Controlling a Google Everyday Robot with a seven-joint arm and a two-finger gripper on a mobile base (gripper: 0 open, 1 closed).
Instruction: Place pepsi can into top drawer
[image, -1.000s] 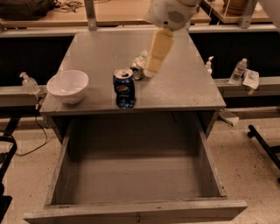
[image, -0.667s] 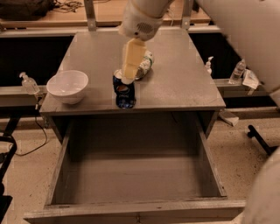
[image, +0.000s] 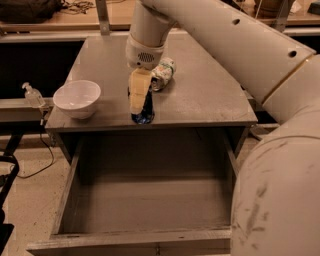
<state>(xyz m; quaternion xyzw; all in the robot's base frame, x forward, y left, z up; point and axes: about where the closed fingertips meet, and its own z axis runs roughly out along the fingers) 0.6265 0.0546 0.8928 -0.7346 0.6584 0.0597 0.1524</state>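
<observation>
The gripper (image: 139, 100), its grasp indiscernible, is positioned directly over the upright pepsi can (image: 146, 115), with the open top drawer (image: 150, 239) shown in front of the can.

The arm (image: 235, 45) is a thick off-white tube with two small dark round holes along its upper side and a thin tan seam ringing one joint. Its nearest link (image: 280, 200), the bulkiest, carries grey scuffs. The wrist housing (image: 145, 52) has a patch of fine dotted vent holes. The gripper (image: 140, 102), pale cream-yellow, sits right against the pepsi can (image: 146, 115), covering its left part.
</observation>
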